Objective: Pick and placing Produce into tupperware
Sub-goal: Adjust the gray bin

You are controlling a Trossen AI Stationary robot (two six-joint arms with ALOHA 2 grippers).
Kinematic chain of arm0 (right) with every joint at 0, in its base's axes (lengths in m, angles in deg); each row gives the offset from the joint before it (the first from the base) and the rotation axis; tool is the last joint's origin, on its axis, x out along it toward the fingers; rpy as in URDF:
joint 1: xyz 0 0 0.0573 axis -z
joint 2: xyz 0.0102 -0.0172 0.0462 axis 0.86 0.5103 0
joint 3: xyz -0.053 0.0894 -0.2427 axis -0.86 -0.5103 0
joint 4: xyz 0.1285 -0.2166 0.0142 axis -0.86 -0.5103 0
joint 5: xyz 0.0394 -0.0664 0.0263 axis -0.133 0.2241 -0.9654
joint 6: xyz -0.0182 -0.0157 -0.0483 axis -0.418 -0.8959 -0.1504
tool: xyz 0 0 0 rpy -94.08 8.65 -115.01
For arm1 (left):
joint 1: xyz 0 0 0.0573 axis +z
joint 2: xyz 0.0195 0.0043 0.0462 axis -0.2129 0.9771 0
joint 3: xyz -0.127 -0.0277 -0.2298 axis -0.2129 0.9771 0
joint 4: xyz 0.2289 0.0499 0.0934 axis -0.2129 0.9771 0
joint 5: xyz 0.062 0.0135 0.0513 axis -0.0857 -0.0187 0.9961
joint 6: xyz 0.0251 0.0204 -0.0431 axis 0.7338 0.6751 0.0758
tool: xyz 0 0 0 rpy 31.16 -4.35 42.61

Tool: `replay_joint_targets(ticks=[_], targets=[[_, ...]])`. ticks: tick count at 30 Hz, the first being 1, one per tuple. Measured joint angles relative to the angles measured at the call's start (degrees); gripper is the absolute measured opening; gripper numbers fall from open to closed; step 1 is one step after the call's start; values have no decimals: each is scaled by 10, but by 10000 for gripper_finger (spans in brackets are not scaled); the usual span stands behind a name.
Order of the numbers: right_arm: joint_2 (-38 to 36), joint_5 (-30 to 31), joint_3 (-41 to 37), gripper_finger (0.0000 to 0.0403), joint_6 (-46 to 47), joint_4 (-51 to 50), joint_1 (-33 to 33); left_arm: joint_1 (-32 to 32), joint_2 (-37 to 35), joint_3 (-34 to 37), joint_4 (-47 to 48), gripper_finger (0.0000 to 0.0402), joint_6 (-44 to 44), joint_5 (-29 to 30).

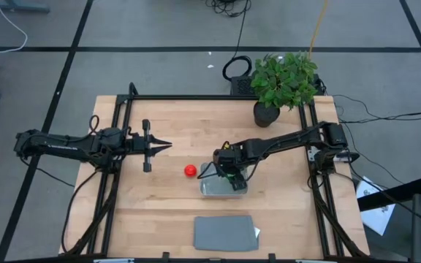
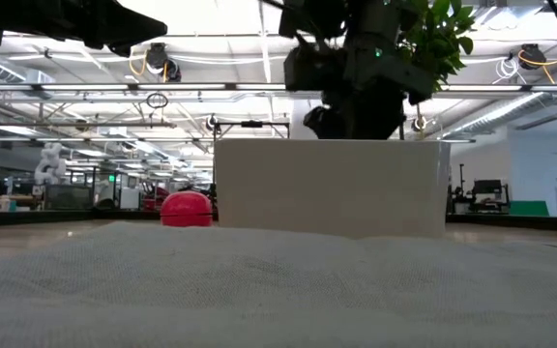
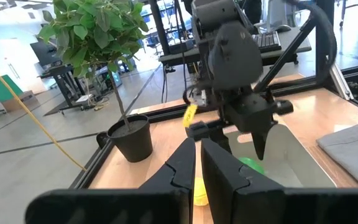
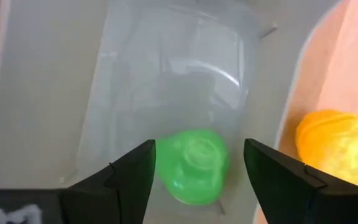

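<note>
Wooden table (image 1: 167, 131), pale butcher-block top in a black frame, on a grey floor crossed by dark lines; potted plant (image 1: 283, 84) at the far right corner.

Arms: two. Left arm stretched flat along the table's left half, left gripper (image 1: 168, 146) held above bare wood, fingers closed together and holding nothing. Right arm reaching in from the right edge, bent down at the wrist; right gripper (image 4: 197, 171) pointing straight down over the tupperware (image 1: 224, 188), jaws apart with nothing between them, straddling the green piece (image 4: 194, 165) without touching it.

Produce: three pieces.
- Green piece: one, round, glossy bright green with a moulded dimple on top; lying inside the tupperware, on its floor.
- Yellow piece (image 4: 334, 146): one, ridged orange-yellow; on the wood just outside the tupperware wall.
- Red piece (image 1: 189, 170): one, round, plain red; on the wood to the left of the tupperware, apart from it.

Tupperware: one, opaque pale grey, rectangular, rounded corners, shallow walls; near table centre.

Cloth (image 1: 226, 232): one, folded grey, at the near edge.
</note>
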Motion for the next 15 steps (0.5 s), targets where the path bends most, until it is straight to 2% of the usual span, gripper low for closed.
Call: replay_joint_targets(ticks=[3, 6, 9, 14, 15], targets=[[-16, 0, 0, 221, 9, 6, 0, 0, 0, 0, 0, 31, 0, 0], [-32, 9, 0, 192, 11, 11, 0, 0, 0, 0, 0, 31, 0, 0], [-45, 51, 0, 140, 25, 8, 3, 0, 0, 0, 4, 31, 0, 0], [-43, 108, -1, 22, 28, -7, 4, 0, 0, 0, 14, 31, 2, 0], [-44, 118, -4, 12, 28, -2, 4, 0, 0, 0, 16, 31, 2, 0]])
